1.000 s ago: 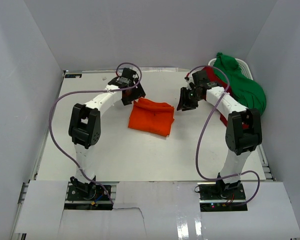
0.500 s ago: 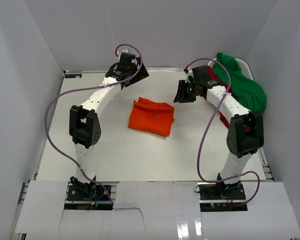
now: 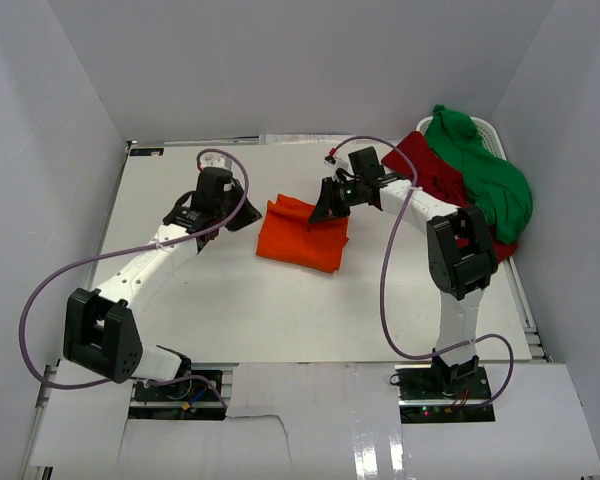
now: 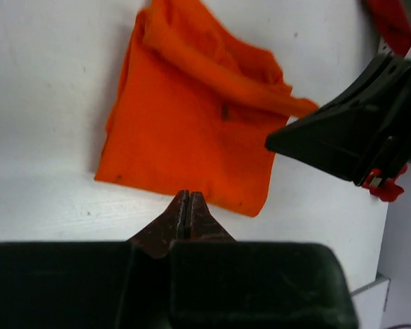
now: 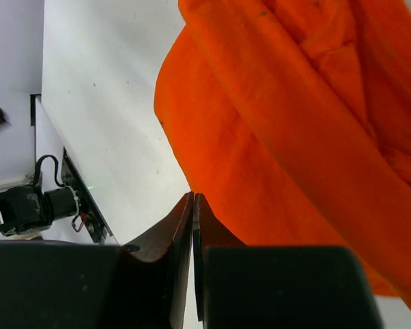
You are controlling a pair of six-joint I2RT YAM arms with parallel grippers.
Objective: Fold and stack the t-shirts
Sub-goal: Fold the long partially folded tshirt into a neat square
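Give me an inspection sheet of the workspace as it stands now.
Surface: white table, flat.
Job's things: bright orange cotton t-shirt folded at centre; dark red t-shirt and green t-shirt heaped unfolded at right rear, over a white basket.
Clutter: nothing seen.
Grippers: left gripper shut, empty, just short of the orange shirt's edge; right gripper shut, above its middle.
Cables: left purple cable and right purple cable loop off the arms, clear of the orange shirt.
Surroundings: white walls on three sides.
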